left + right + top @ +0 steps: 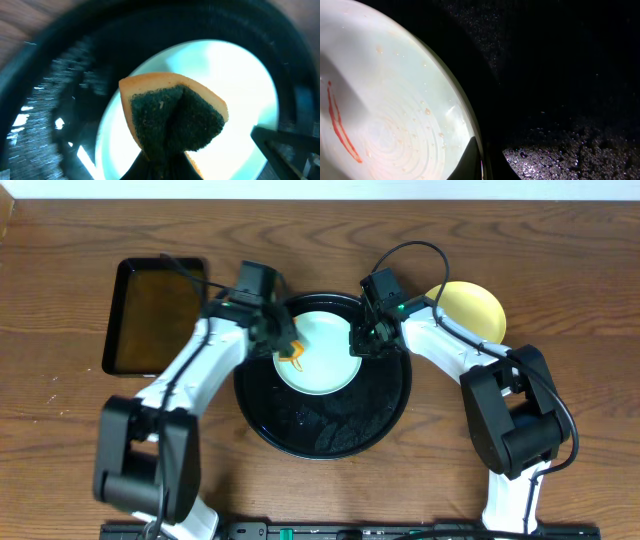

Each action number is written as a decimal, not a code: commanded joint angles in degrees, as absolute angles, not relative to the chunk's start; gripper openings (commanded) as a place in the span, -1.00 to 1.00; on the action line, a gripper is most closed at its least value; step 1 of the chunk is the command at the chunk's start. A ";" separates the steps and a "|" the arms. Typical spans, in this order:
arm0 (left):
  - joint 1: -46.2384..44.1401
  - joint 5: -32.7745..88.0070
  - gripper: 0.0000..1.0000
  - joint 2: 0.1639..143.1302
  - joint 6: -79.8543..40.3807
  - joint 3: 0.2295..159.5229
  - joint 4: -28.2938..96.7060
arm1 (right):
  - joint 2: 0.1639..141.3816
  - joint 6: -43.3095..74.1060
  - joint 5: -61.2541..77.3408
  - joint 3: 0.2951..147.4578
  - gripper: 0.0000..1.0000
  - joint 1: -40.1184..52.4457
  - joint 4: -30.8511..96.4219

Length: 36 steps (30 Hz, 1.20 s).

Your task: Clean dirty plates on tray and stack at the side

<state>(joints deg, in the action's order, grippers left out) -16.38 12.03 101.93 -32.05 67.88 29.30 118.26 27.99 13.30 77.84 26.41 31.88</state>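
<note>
A pale mint-blue plate (320,355) lies in the upper half of the round black tray (320,430). My left gripper (283,343) is shut on a folded orange sponge with a dark green face (175,117), held over the plate's (225,70) left side. My right gripper (361,342) is shut on the plate's right rim, one finger (470,160) lying inside the edge. A thin orange-red smear (340,125) and water drops show on the plate (405,100). A pale yellow plate (468,310) sits on the table to the right of the tray.
A smaller rectangular black tray with a brownish inside (155,315) lies at the far left. The round tray's floor (570,145) is wet and glistening. Both arms reach in from the near table edge on either side of the tray.
</note>
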 commanded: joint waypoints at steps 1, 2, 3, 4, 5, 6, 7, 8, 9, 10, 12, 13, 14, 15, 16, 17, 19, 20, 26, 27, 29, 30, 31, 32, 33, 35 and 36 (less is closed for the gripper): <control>-19.22 9.58 -0.85 105.12 -36.23 67.81 27.33 | 120.88 28.23 10.96 76.99 -0.98 26.02 32.77; -20.01 9.58 -0.85 105.84 -36.36 67.81 26.57 | 120.88 28.23 10.96 76.99 -0.98 26.00 32.77; -20.80 9.56 -0.85 106.54 -36.34 67.81 25.71 | 120.88 28.23 10.96 76.99 -0.98 26.00 32.77; -21.58 9.58 -0.85 107.11 -36.34 67.81 24.82 | 120.88 28.23 10.96 76.99 -0.98 26.00 32.80; -22.39 9.56 -0.85 107.53 -36.34 67.81 23.99 | 120.88 28.21 10.96 76.99 -0.98 26.00 32.82; -23.14 9.41 -0.85 107.92 -36.34 67.81 23.31 | 120.88 28.21 10.96 76.99 -0.98 26.00 32.93; -23.81 9.32 -0.85 108.09 -36.34 67.81 22.74 | 120.88 28.21 10.90 76.99 -0.98 26.02 32.99; -24.40 8.82 -0.85 108.31 -36.34 67.81 22.31 | 120.88 28.21 10.83 76.99 -0.98 26.09 33.01; -24.75 7.90 -0.85 108.36 -36.36 67.81 22.28 | 120.88 28.21 10.79 76.99 -0.98 26.13 33.06; -24.95 6.79 -0.85 108.38 -36.36 67.81 22.41 | 120.88 28.21 10.72 76.99 -0.98 26.13 33.12; -24.99 5.26 -0.85 108.38 -36.36 67.81 22.61 | 120.88 28.21 10.50 76.99 -0.98 26.13 33.23; -24.99 5.23 -0.85 108.38 -36.34 67.81 22.57 | 120.88 28.21 10.35 76.99 -0.98 26.15 33.21; -24.99 5.23 -0.85 108.38 -36.34 67.81 22.52 | 120.88 28.21 10.35 76.99 -0.98 26.20 33.21; -24.99 4.99 -0.85 108.38 -36.32 67.81 22.46 | 120.88 28.21 10.33 76.99 -0.98 26.20 33.19; -25.02 4.56 -0.85 108.40 -36.27 67.81 22.35 | 120.88 28.23 10.33 76.99 -0.98 26.17 33.19; -25.06 3.64 -0.85 108.57 -36.21 67.81 22.33 | 120.88 28.21 10.26 76.99 -0.98 26.17 33.19; -25.02 0.62 -0.85 109.34 -35.35 67.81 22.39 | 120.88 28.21 9.85 76.99 -0.98 26.17 33.23; -24.86 -0.10 -0.85 109.82 -34.94 67.81 22.55 | 120.88 28.21 9.58 76.99 -0.98 26.17 33.30; -23.88 0.99 -0.85 114.13 -34.33 67.81 24.77 | 120.88 28.21 8.82 76.99 -0.98 26.22 34.09; -23.68 0.97 -0.85 114.65 -33.80 67.81 25.45 | 120.88 28.21 8.80 76.99 -0.98 26.22 34.11; -23.00 0.93 -0.85 115.11 -33.47 67.81 26.52 | 120.88 28.21 8.82 76.99 -0.98 26.17 34.11; -22.61 0.95 -0.85 115.09 -33.47 67.83 26.74 | 120.88 28.21 8.80 76.99 -0.98 26.17 34.13; -22.17 0.95 -0.85 114.74 -33.43 67.88 26.92 | 120.88 28.18 8.80 76.99 -0.98 26.17 34.13; -21.69 0.93 -0.85 114.41 -32.75 67.90 27.11 | 120.88 28.18 8.80 76.97 -0.98 26.20 34.15; -21.19 0.75 -0.85 113.86 -31.59 68.07 27.70 | 120.88 28.18 8.75 76.99 -0.98 26.20 34.20; -20.25 -0.86 -0.85 112.62 -28.64 68.75 29.67 | 120.88 28.18 8.32 76.99 -0.98 26.20 34.33; -19.70 -3.18 -0.85 111.87 -28.03 69.34 31.46 | 120.88 28.21 8.19 76.97 -0.98 26.22 34.33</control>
<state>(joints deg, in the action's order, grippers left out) -22.11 3.18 111.37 -32.10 69.93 28.10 118.26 27.99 12.71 78.06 26.44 32.77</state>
